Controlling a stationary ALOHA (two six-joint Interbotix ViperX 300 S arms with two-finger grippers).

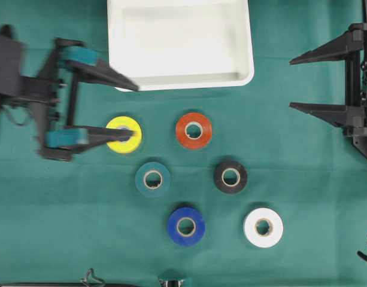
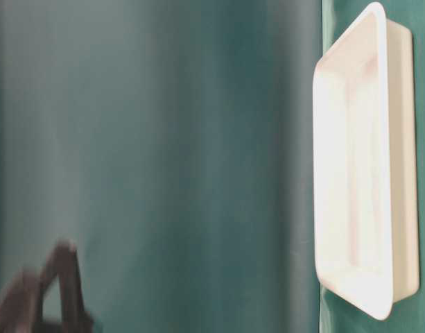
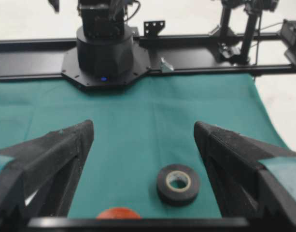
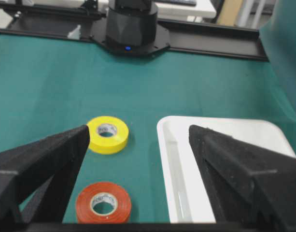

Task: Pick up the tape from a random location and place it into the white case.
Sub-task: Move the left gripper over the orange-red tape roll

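The green cloth [image 1: 63, 227] carried the white case [image 1: 243, 75] at its far edge, with 6 tape rolls below it. The left gripper [image 1: 132, 109] stood wide open, holding nothing, 1 finger [image 1: 108, 135] crossing over the yellow roll [image 1: 130, 142]; it was well above the roll, not touching it. The right gripper [image 1: 294, 82] was spread wide too, empty, well apart from the rolls.
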